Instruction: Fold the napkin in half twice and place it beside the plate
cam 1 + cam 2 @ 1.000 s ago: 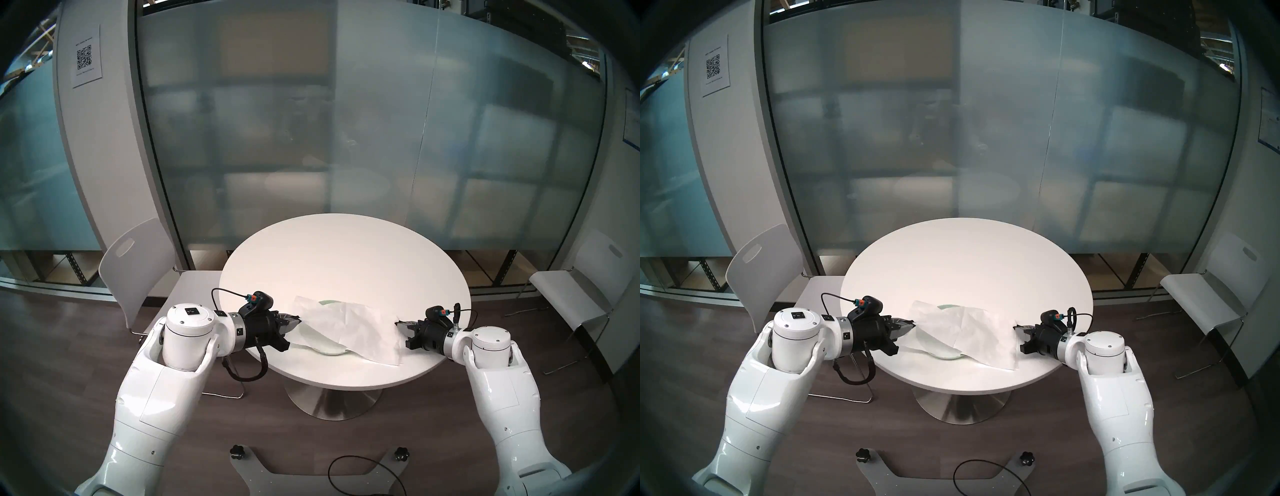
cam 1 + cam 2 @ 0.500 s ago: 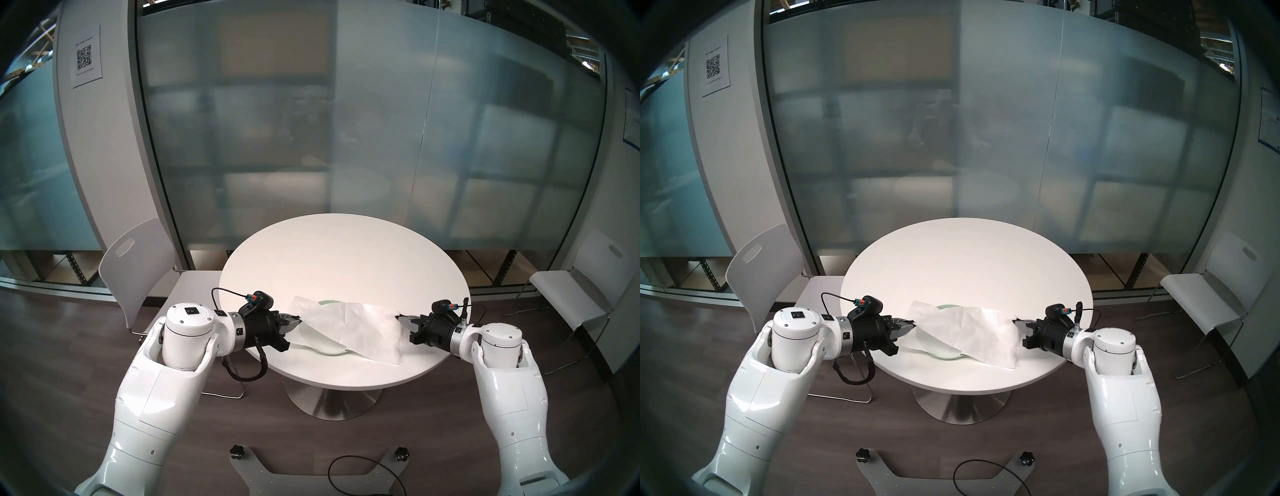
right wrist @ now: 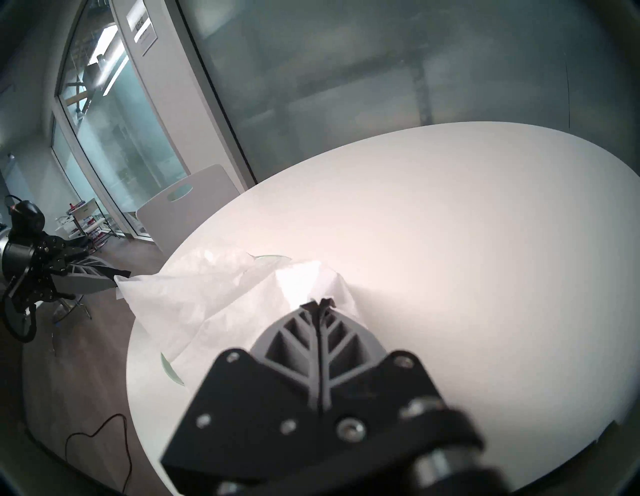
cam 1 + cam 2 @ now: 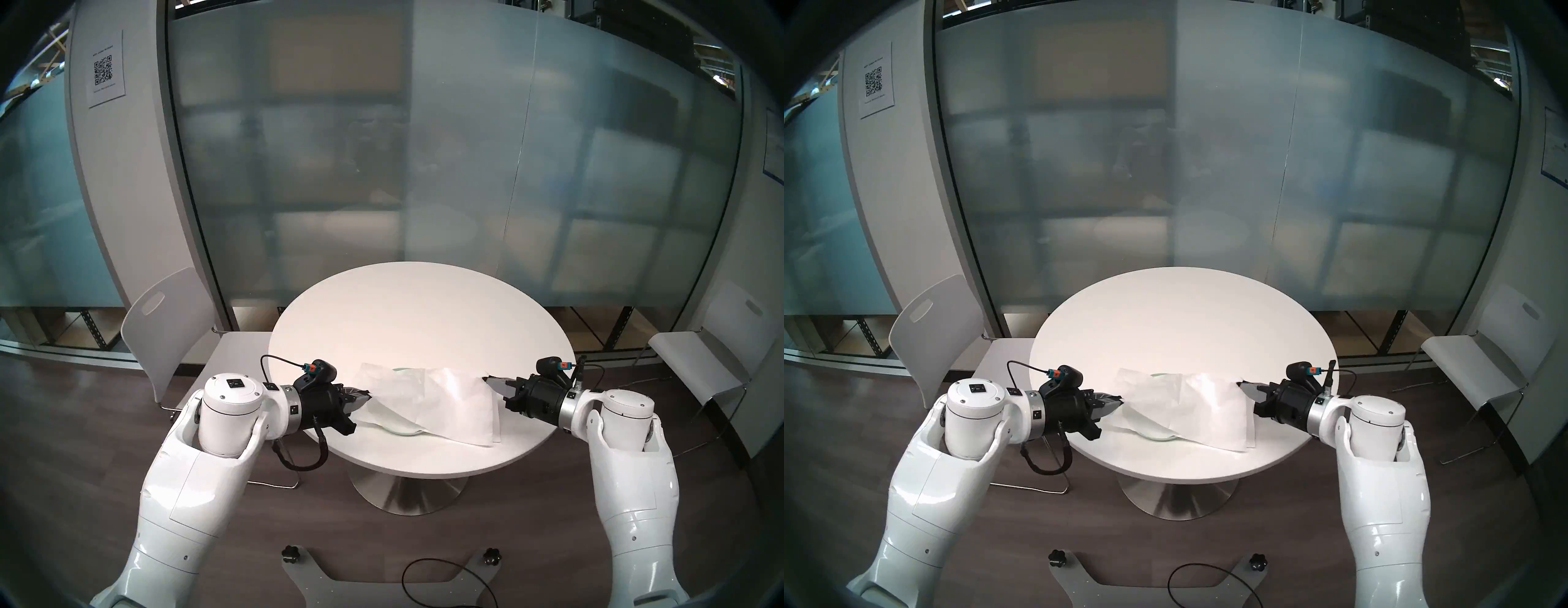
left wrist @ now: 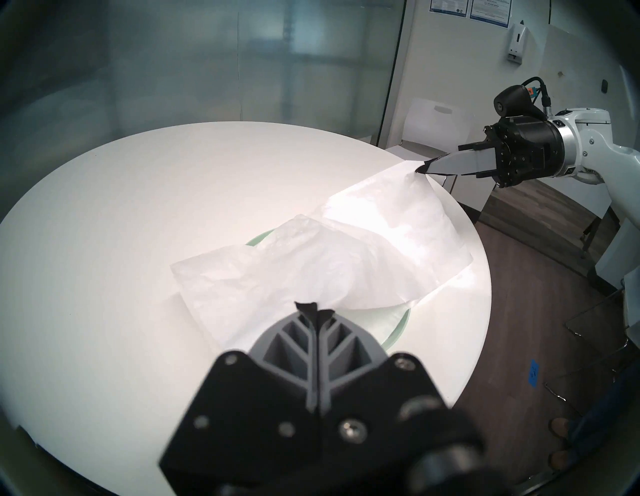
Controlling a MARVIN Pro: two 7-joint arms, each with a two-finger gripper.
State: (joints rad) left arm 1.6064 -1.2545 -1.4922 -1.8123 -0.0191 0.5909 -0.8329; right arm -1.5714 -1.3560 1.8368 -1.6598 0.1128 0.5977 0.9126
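The white napkin (image 4: 428,403) (image 4: 1187,407) is draped over the pale green plate (image 4: 403,431) (image 5: 398,332) near the round table's front edge. Only slivers of the plate's rim show under it. My left gripper (image 4: 368,394) (image 5: 314,306) is shut on the napkin's left corner, which it holds above the table. My right gripper (image 4: 487,379) (image 3: 320,302) is shut on the napkin's far right corner (image 5: 417,169) and lifts it, so the sheet hangs between the two grips. The napkin's near right corner (image 4: 488,443) rests on the table.
The white round table (image 4: 424,318) stands on a metal pedestal (image 4: 409,492). A white chair (image 4: 169,331) stands at its left, another (image 4: 712,361) at the right. Frosted glass walls stand behind. A cable (image 4: 445,581) lies on the floor by my base plate.
My right gripper shut on the napkin's right corner, then drew it up. The sheet now hangs tauter. The left gripper has barely moved.
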